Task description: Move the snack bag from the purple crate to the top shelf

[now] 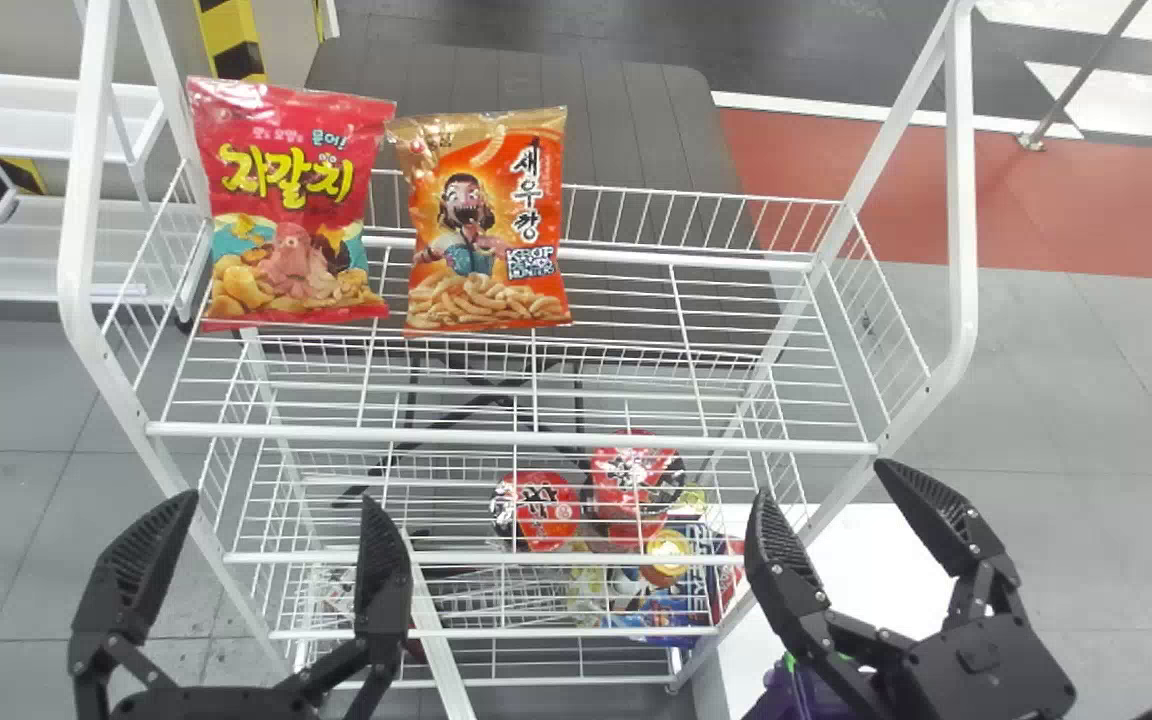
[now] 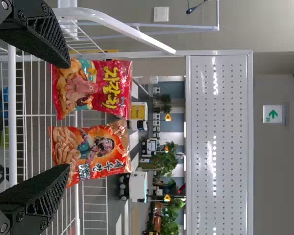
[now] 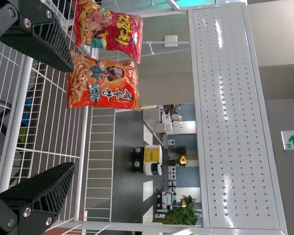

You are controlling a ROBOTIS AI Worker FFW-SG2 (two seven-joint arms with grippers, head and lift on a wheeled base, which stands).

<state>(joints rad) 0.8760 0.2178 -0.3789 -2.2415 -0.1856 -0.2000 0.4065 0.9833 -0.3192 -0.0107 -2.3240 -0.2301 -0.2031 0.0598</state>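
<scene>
Low in the head view, my left gripper (image 1: pixel 279 502) stands open before the rack's left part; my right gripper (image 1: pixel 824 480) is open by its right front post. A purple edge (image 1: pixel 778 700), apparently the crate, shows partly hidden below the right gripper, with something green beside it. On the top shelf (image 1: pixel 636 400), a red snack bag (image 1: pixel 291 205) stands at the left, an orange one (image 1: pixel 486 220) just to its right. The left wrist view has the open left gripper (image 2: pixel 66 116) in front of both bags; in the right wrist view, the right gripper (image 3: pixel 71 117) holds nothing.
The white wire rack's side posts (image 1: pixel 963 200) rise at both ends of the shelf. Red cup packages (image 1: pixel 541 510) and other goods sit lower down. A white surface (image 1: pixel 866 570) lies at the right, and another white rack (image 1: pixel 36 115) stands at the far left.
</scene>
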